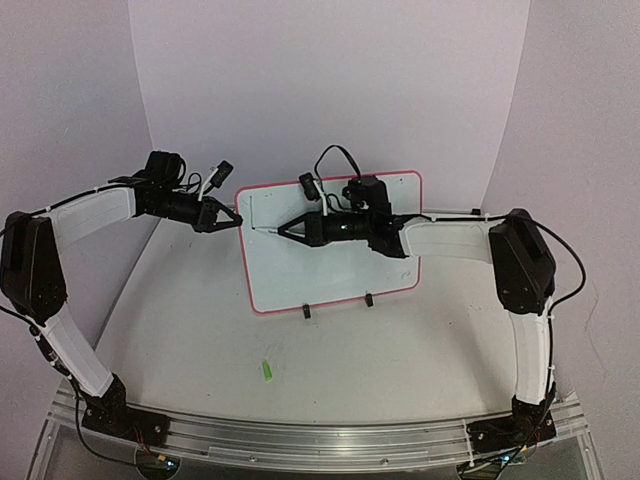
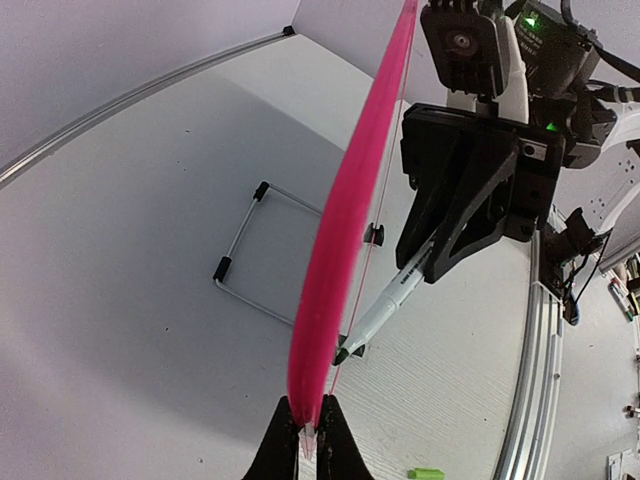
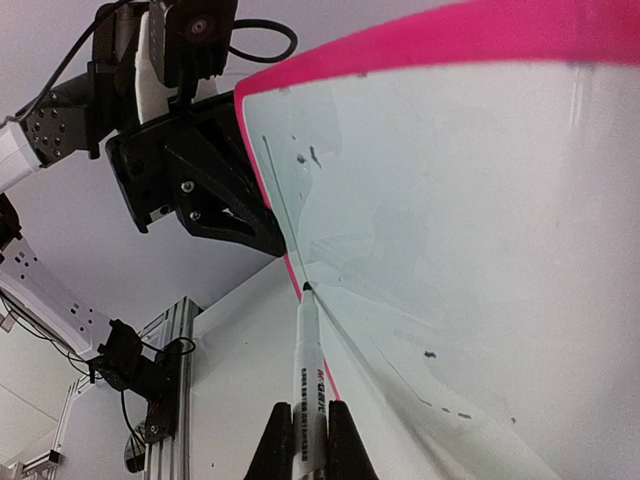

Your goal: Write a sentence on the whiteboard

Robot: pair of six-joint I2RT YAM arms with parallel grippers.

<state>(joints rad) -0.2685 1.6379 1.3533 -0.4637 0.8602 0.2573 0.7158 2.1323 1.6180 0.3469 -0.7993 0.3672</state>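
Whiteboard [image 1: 300,275] stands on the table [image 1: 200,345], its left rim pinched by the left end effector [image 1: 232,221]. Right end effector [image 1: 285,229] clamps a marker [image 3: 308,380], tip at the upper-left corner. The first stroke already runs down to the tip; the next needs light, steady motion.

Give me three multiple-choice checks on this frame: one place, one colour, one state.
1. The green cap lies: A on the table in front of the whiteboard; B behind it; C in a tray.
2. The whiteboard's rim is: A blue; B pink; C black.
3. The marker is: A lying flat; B gripped, tip at the whiteboard; C capped.
1 A: it sits bare on the table, on the arms' side.
2 B: the edge shows pink in every view.
3 B: the right jaws are shut on it.
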